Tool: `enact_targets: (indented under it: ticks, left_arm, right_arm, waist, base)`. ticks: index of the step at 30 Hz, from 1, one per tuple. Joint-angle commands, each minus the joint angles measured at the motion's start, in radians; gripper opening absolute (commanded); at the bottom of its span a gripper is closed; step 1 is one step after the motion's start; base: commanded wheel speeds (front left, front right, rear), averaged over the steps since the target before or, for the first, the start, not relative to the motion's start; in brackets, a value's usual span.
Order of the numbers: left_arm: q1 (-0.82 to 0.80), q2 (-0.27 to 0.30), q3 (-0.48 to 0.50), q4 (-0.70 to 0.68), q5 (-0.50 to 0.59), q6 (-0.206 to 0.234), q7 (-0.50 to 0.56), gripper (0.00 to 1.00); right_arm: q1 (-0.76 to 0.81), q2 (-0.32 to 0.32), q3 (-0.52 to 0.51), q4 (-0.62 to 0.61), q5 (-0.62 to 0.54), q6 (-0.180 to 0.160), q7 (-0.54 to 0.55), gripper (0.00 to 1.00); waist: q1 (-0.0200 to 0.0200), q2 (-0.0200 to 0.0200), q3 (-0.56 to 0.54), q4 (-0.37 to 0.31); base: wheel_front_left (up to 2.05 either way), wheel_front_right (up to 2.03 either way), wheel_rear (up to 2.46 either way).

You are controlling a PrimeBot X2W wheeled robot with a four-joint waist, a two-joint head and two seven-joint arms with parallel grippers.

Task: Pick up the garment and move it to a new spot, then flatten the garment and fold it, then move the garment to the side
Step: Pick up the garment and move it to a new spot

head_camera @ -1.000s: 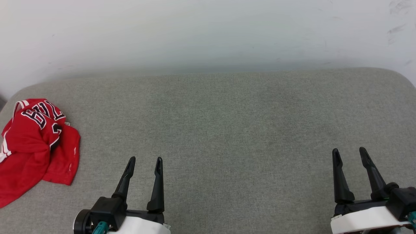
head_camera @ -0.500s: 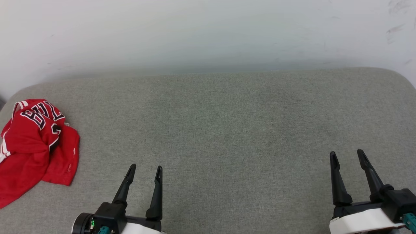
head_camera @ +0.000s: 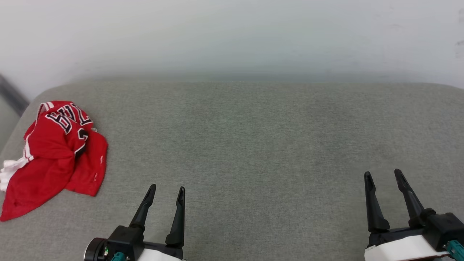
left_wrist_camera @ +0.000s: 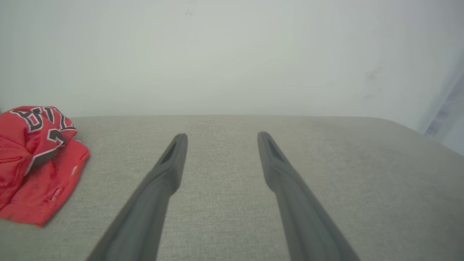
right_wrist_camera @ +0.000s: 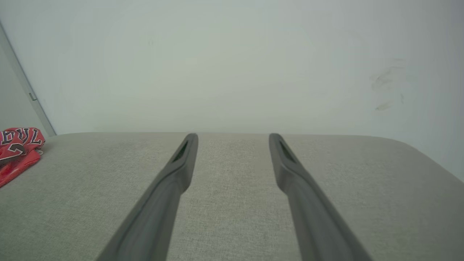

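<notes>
- Head view: the garment lies crumpled at the left edge of the frame, on the left end of the grey cushion. It is red, with black white-outlined letters on its upper fold and a bit of white sleeve poking out at its left side.
- Head view: my left gripper sits at the lower left, fingers apart and pointing up the frame, with nothing between them. It is to the right of the garment and clear of it.
- Head view: my right gripper is at the lower right, fingers spread and empty, well apart from the garment. The pale wall runs across the top of the frame.
- Left wrist view: my left gripper reaches up from the bottom edge with its two fingers wide apart over bare cushion. The garment is bunched at the middle left of the frame, away from the nearer finger.
- Right wrist view: my right gripper likewise stands parted above the cushion, holding nothing. The garment is a small red heap at the far left edge, well apart from my fingers.
</notes>
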Motion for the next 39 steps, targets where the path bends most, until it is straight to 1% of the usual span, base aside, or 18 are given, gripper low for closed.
enact_targets:
  ticks: [1, 2, 3, 11, 15, 21, 25, 31, 35, 39]
  left_arm:
    - [-0.004, -0.001, 0.006, -0.002, 0.002, 0.004, -0.003, 1.0]
    - [-0.001, -0.001, 0.007, -0.002, 0.004, 0.004, -0.003, 1.0]
    - [0.004, -0.001, 0.009, -0.001, 0.008, 0.003, -0.003, 1.0]
    - [0.026, -0.001, 0.037, -0.003, 0.021, -0.002, -0.003, 1.0]
    - [0.034, -0.001, 0.048, -0.007, 0.028, -0.005, -0.003, 1.0]
    - [0.042, -0.001, 0.065, -0.014, 0.033, -0.008, -0.003, 1.0]
    - [0.05, -0.001, 0.067, -0.017, 0.03, -0.006, -0.003, 1.0]
    - [0.053, -0.001, 0.066, -0.021, 0.031, -0.003, -0.003, 1.0]
    - [0.055, -0.001, 0.068, -0.008, 0.014, -0.005, -0.003, 1.0]
    - [0.056, -0.001, 0.075, -0.008, 0.007, -0.006, -0.003, 1.0]
  right_arm:
    - [0.013, 0.0, 0.005, -0.003, 0.007, 0.0, -0.002, 1.0]
    - [0.015, 0.0, 0.012, -0.002, 0.006, 0.0, -0.002, 1.0]
    - [0.018, 0.0, 0.02, -0.002, 0.007, 0.0, -0.002, 1.0]
    - [0.029, 0.0, 0.054, 0.006, 0.017, 0.0, -0.002, 1.0]
    - [0.031, 0.0, 0.069, 0.01, 0.02, 0.0, -0.002, 1.0]
    - [0.028, 0.0, 0.087, 0.015, 0.028, 0.0, -0.002, 1.0]
    - [0.029, 0.0, 0.096, 0.019, 0.035, 0.0, -0.002, 1.0]
    - [0.028, 0.0, 0.108, 0.023, 0.038, 0.0, -0.002, 1.0]
    - [0.022, 0.0, 0.117, 0.025, 0.034, 0.0, -0.002, 1.0]
    - [0.02, 0.0, 0.129, 0.024, 0.037, 0.0, -0.002, 1.0]
  waist:
    - [0.0001, 0.0, -0.003, 0.048]
    - [0.0001, 0.0, -0.004, 0.064]
    - [0.0001, 0.0, -0.007, 0.098]
    - [0.0001, 0.0, -0.027, 0.248]
    - [0.0001, 0.0, -0.035, 0.316]
    - [0.0001, 0.0, -0.039, 0.397]
    - [0.0001, 0.0, -0.04, 0.437]
    - [0.0001, 0.0, -0.038, 0.475]
    - [0.0001, 0.0, -0.038, 0.484]
    - [0.0001, 0.0, -0.037, 0.479]
  base:
    - [0.0, 0.0, 0.0]
    - [0.0, 0.0, 0.0]
    - [0.0, 0.0, 0.0]
    - [0.0, 0.0, 0.0]
    - [0.0, 0.0, 0.0]
    - [0.0, 0.0, 0.0]
    - [0.0, 0.0, 0.0]
    - [0.0, 0.0, 0.0]
    - [0.0, 0.0, 0.0]
    - [0.0, 0.0, 0.0]
